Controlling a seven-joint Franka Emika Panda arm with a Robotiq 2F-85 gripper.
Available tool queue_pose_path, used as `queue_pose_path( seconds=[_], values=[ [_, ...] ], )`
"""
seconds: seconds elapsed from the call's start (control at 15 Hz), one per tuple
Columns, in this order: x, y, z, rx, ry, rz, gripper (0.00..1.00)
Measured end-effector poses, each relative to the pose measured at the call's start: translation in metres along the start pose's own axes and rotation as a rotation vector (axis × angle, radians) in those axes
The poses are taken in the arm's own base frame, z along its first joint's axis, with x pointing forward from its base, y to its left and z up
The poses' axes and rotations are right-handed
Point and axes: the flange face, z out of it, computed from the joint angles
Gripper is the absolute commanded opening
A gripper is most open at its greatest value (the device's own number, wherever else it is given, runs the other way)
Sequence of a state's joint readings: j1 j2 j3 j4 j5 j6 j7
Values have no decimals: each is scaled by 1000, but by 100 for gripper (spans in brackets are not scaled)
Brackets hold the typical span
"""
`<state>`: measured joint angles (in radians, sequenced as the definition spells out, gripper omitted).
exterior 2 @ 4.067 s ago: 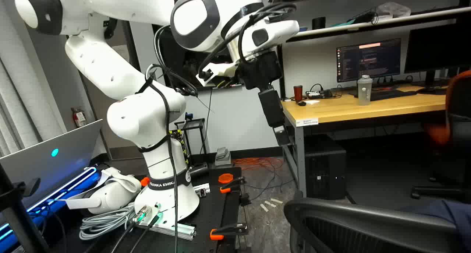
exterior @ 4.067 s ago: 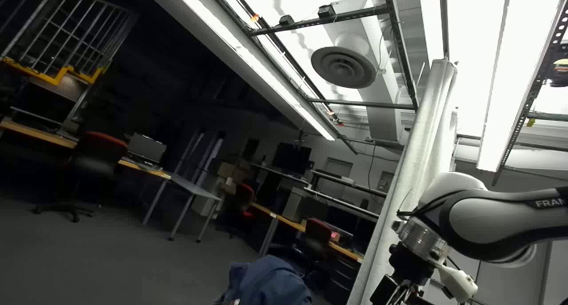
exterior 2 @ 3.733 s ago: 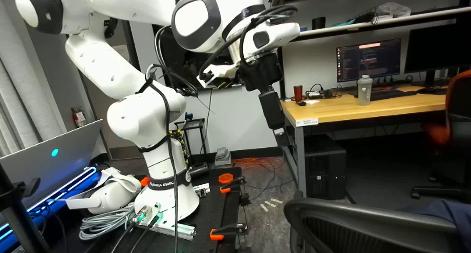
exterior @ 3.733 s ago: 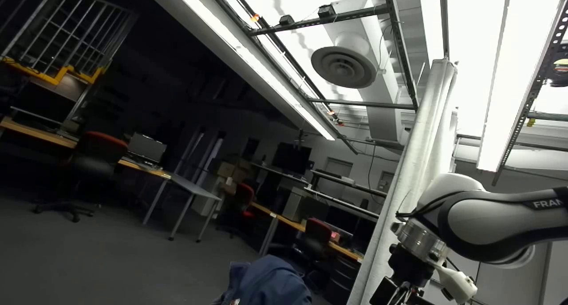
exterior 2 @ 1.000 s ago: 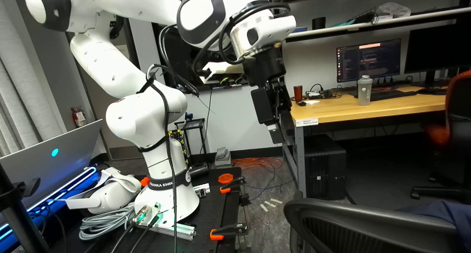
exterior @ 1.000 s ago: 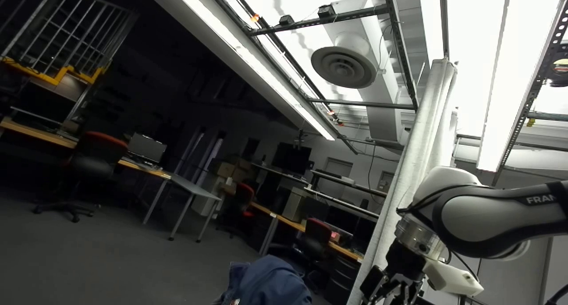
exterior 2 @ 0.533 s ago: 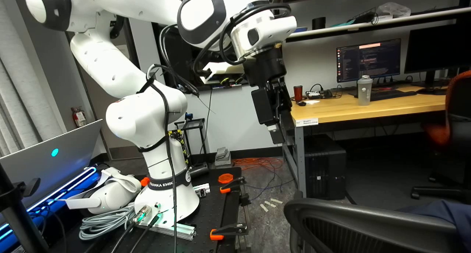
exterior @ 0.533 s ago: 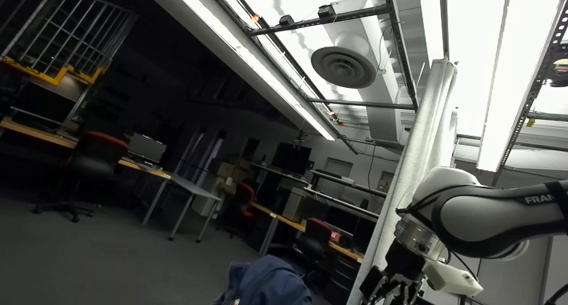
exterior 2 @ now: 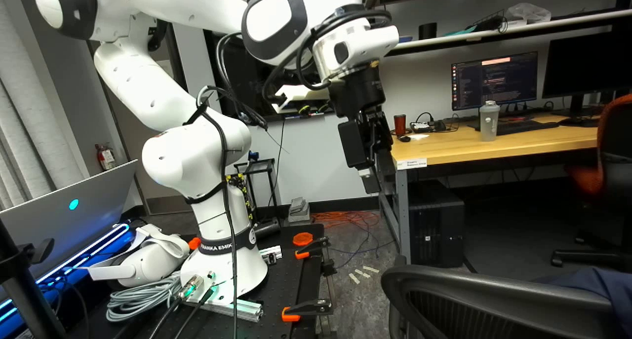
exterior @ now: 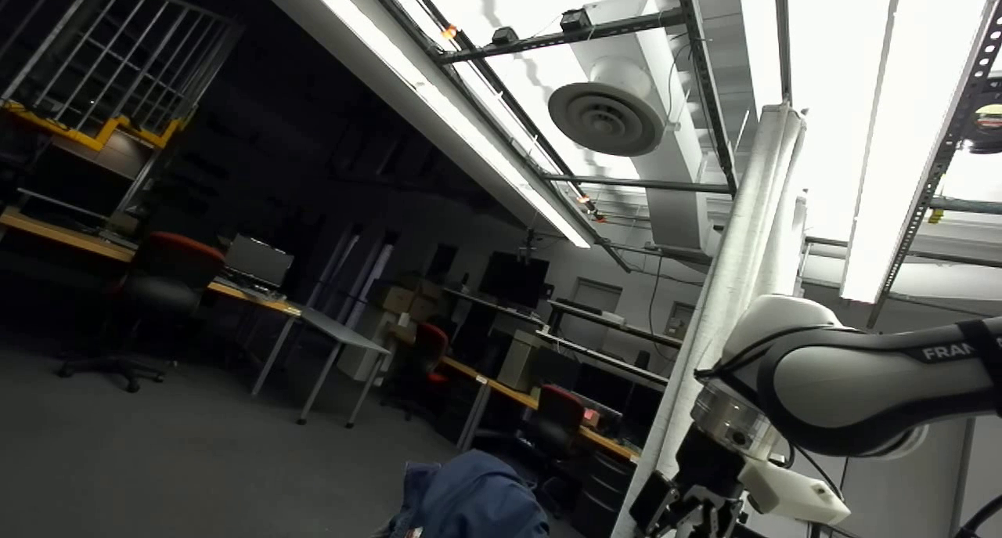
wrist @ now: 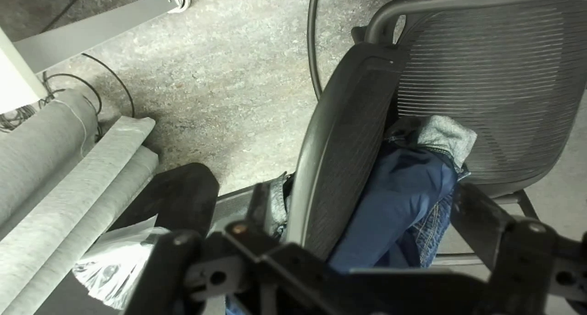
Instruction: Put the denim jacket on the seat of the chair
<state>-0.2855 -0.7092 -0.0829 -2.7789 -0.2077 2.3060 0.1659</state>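
The denim jacket (wrist: 387,205) is rumpled blue denim with a smooth dark blue part. It is draped over the backrest (wrist: 348,145) of a black mesh chair in the wrist view, with a grey cuff-like end hanging toward the seat (wrist: 486,72). It also shows at the bottom of an exterior view (exterior: 477,495) and behind the chair's back frame (exterior 2: 469,289) at the lower right in an exterior view (exterior 2: 605,287). My gripper (wrist: 362,191) is open and empty, above the backrest and jacket. It points down, apart from the chair, in an exterior view (exterior 2: 379,176).
A wooden desk (exterior 2: 493,144) with a bottle (exterior 2: 489,122) and monitors stands behind the gripper. The robot's black table (exterior 2: 286,280) carries orange clamps (exterior 2: 308,309). Grey curtain folds (wrist: 69,196), a clear plastic bag (wrist: 114,264) and a floor cable (wrist: 312,44) show in the wrist view.
Over the last few seconds my gripper has turned about its axis, and both fingers now show apart. Since half a second ago it has shifted only slightly. Jacket and chair have not moved.
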Motion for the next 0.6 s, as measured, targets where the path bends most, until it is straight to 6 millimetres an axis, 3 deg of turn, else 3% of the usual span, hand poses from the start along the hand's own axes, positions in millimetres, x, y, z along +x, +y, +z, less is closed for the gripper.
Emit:
queue_pose_path(
  seconds=[0.2,0.6],
  values=[
    [0,-46,19,-27,-25,-13,100],
    [3,-48,25,-28,-37,-7,100]
  ],
)
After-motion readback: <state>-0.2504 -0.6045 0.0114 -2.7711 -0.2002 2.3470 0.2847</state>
